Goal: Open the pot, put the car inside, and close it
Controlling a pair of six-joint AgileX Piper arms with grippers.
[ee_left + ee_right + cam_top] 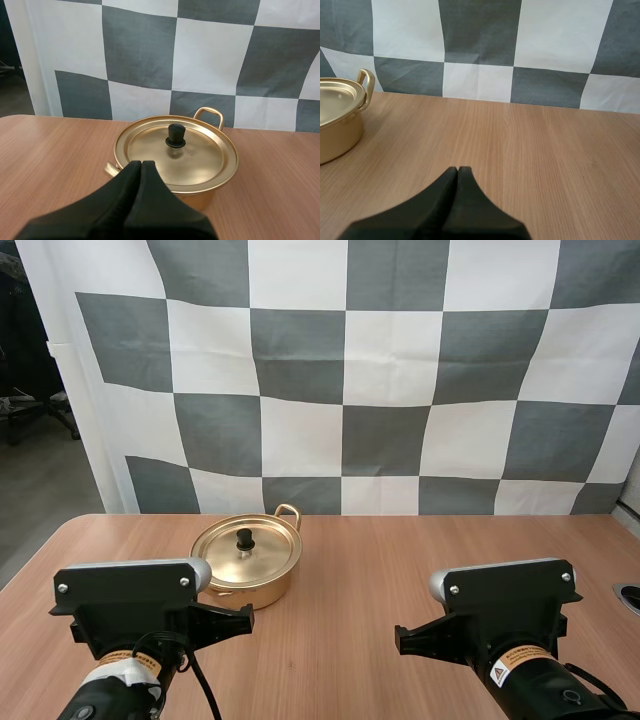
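Left hand [141, 163] hangs closed on nothing, just short of the gold pot [202, 199]. The pot stands on the wooden counter [50, 150], left of centre, with its lid [195, 162] on and the black knob [175, 136] upright. Right hand [458, 169], likewise closed and empty, points across the counter, the pot's handle [366, 87] off to its left.

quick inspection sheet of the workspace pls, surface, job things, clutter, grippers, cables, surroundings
surface: wooden table, the pot stands on it left of centre
job's things: gold pot upright, lid on it, black knob at the lid's middle
clutter: nothing seen
grippers: left gripper fingers together, holding nothing, just short of the pot; right gripper fingers together, holding nothing, over bare table beside the pot
cables: black cables at both arms
surroundings: grey-and-white checkered backdrop behind the table
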